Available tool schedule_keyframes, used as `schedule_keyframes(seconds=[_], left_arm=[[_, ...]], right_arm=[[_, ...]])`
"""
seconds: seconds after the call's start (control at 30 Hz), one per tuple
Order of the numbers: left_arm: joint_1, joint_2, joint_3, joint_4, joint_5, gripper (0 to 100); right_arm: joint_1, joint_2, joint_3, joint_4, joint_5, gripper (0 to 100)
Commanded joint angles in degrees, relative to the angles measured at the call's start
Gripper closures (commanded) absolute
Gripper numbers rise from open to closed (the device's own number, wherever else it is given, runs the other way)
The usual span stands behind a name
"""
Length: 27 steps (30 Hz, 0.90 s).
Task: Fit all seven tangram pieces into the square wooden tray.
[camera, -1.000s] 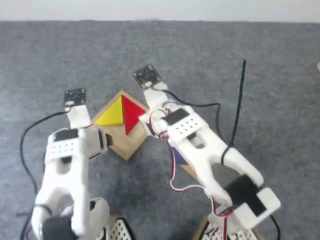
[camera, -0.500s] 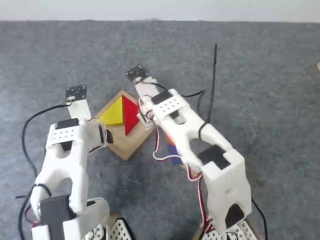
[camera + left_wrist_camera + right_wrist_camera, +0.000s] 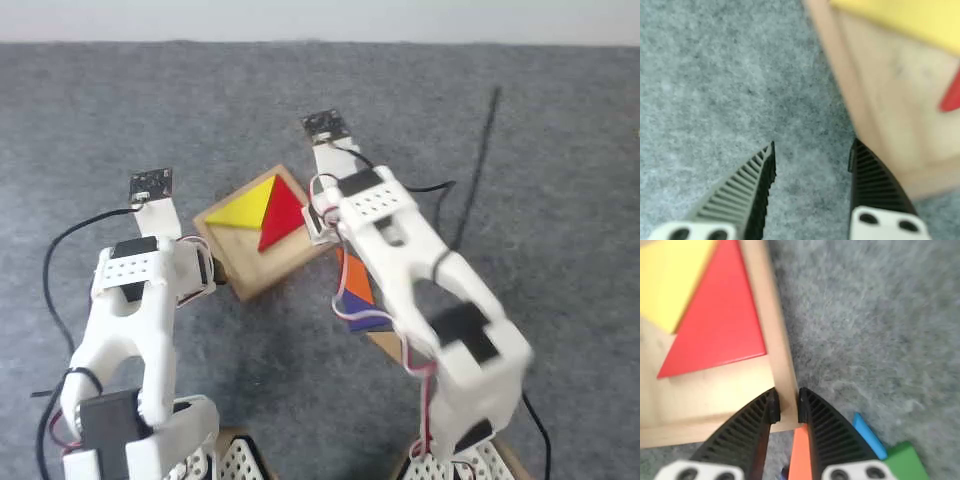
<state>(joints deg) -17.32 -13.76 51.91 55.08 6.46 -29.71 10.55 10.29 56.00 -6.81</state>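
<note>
The square wooden tray (image 3: 250, 268) lies at the middle of the grey mat, holding a yellow triangle (image 3: 245, 207) and a red triangle (image 3: 282, 212). My right gripper (image 3: 787, 407) is shut on the tray's side wall (image 3: 775, 340), one finger inside and one outside; from above it (image 3: 318, 222) sits at the tray's right rim. My left gripper (image 3: 812, 165) is open, low over the mat beside the tray's (image 3: 880, 115) left corner, one finger close to the wood. Loose pieces lie by the right arm: orange (image 3: 355, 275), purple (image 3: 362, 312), blue (image 3: 867, 435) and green (image 3: 905, 460).
A black cable (image 3: 475, 170) rises over the mat right of the right arm. Both arm bases stand at the near edge. A wooden edge (image 3: 385, 345) pokes out under the loose pieces. Bare grey mat stretches behind and left of the tray.
The tray has turned and slid right and away, held at its rim by my right gripper. The right arm swung with it. The left arm barely moved.
</note>
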Motion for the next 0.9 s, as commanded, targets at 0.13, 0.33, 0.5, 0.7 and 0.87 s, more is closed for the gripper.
schedule_keyframes(seconds=[0.13, 0.33, 0.5, 0.7, 0.87], left_arm=[[0.0, -0.6, -3.1, -1.0, 0.2, 78], [0.0, -0.6, -3.1, -1.0, 0.2, 78], [-0.1, -0.6, -3.1, -1.0, 0.2, 78], [0.4, -0.7, -3.2, -0.9, 0.3, 78], [0.4, -4.0, -2.7, -0.6, 0.5, 78]], right_arm=[[4.1, -38.3, 17.8, -4.7, 17.1, 99.2], [5.6, -53.9, 30.1, -11.4, 28.1, 99.2], [2.7, -55.5, 35.4, -12.8, 28.0, 99.2], [-3.4, -54.5, 40.5, -12.7, 19.3, 98.6], [-6.6, -45.6, 40.7, -14.8, 20.6, 83.5]])
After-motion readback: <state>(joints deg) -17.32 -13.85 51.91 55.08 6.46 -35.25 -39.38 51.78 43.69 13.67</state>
